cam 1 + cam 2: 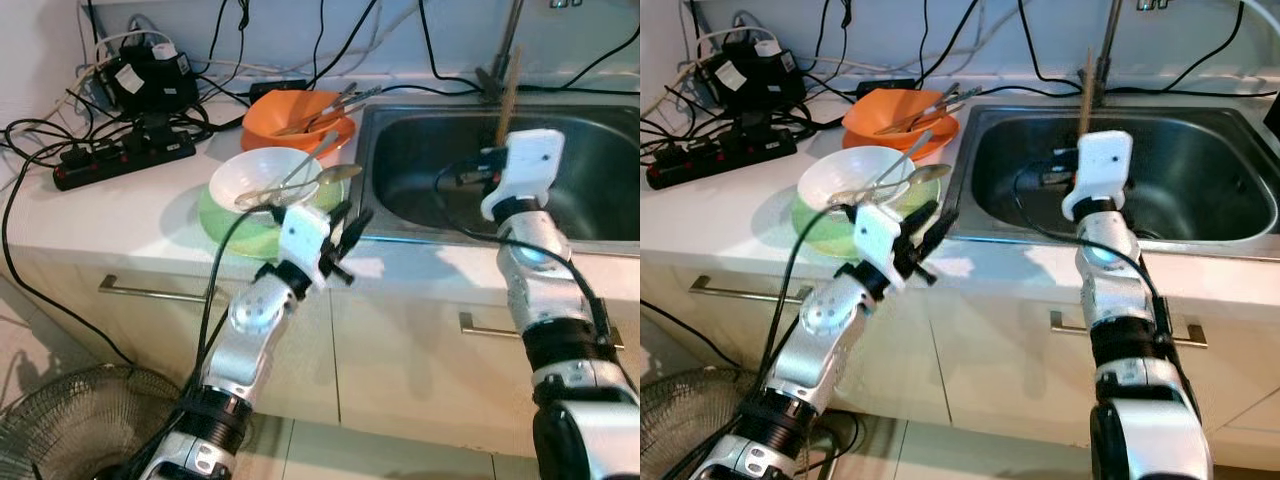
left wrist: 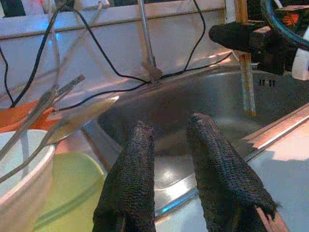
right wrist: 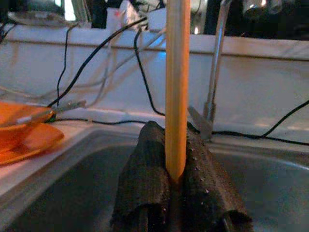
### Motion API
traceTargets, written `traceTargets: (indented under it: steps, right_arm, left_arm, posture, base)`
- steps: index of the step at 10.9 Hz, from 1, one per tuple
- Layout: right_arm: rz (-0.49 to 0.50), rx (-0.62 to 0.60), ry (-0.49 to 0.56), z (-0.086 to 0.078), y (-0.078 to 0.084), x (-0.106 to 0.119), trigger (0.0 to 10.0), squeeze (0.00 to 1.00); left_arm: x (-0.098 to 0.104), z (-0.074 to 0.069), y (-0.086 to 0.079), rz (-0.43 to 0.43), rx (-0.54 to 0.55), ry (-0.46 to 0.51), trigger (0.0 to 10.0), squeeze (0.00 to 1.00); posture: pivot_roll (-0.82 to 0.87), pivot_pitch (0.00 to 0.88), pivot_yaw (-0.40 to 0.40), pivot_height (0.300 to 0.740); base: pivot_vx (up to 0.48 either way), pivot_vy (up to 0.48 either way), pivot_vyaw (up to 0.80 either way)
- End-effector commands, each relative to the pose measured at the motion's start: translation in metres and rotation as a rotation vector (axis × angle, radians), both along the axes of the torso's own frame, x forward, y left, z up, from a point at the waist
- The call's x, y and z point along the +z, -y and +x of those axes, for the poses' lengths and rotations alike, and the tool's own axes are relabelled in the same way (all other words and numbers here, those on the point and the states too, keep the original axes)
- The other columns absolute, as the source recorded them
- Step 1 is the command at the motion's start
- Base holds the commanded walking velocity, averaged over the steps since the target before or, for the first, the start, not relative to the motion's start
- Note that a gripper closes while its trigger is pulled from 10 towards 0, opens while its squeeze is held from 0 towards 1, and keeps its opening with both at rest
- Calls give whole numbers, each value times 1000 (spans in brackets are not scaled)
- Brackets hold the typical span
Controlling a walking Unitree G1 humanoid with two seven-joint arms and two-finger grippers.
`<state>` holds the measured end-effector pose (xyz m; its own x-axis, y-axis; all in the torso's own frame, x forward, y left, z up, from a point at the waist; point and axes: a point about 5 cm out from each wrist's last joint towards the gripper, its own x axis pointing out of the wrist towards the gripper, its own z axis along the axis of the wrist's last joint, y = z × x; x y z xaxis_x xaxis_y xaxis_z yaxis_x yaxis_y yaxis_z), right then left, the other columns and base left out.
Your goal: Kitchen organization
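Your big steel sink [image 1: 590, 200] sits right of the counter [image 1: 120, 215], with the dishes stacked by its left rim: green plate [image 1: 235, 232] under a white bowl [image 1: 262, 175] holding a spoon [image 1: 300, 185], orange bowl [image 1: 298, 120] with utensils behind, and a power strip [image 1: 120, 160] plus loose cables near the wall. Right gripper [image 3: 175, 181] is over the basin, fingers clamped on a wooden chopstick [image 3: 177, 82] standing upright — that's the piece being sorted, likely headed into the sink. Left gripper [image 1: 352, 232] hovers at the counter edge just beside the plate, fingers [image 2: 128, 179] apart, holding nothing. Risks: the stick is pinched only at one spot partway along, so a quick swing could let it pivot or slip out; the left gripper is close enough to nudge the stack — that overhanging spoon could tip out; water near the power strip is a hazard.
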<state>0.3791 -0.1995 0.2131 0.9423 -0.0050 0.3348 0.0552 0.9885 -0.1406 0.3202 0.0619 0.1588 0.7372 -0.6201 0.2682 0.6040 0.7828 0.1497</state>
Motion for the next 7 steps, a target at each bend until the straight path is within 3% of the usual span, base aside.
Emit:
traceTargets:
  steps: [1, 2, 5, 7]
  right_arm:
    - [23, -23, 13, 2, 4, 3, 6000, 0]
    - [28, -31, 7, 3, 5, -1, 10000, 0]
    - [59, -52, -30, 7, 7, -11, 10000, 0]
    - [94, -94, -121, 11, 11, -26, 10000, 0]
  left_arm:
    - [-5, 0, -3, 11, 11, -3, 10000, 0]
    - [-9, 0, -4, 9, 19, -7, 10000, 0]
    - [-16, 0, -4, 15, 27, -14, 10000, 0]
    - [-18, -2, 0, 24, 14, -10, 10000, 0]
  posture:
    - [30, 41, 112, 740]
    - [32, 42, 113, 740]
    - [31, 44, 113, 740]
    - [37, 44, 110, 740]
  base:
    - [0, 0, 0]
    - [0, 0, 0]
    - [0, 0, 0]
    - [0, 0, 0]
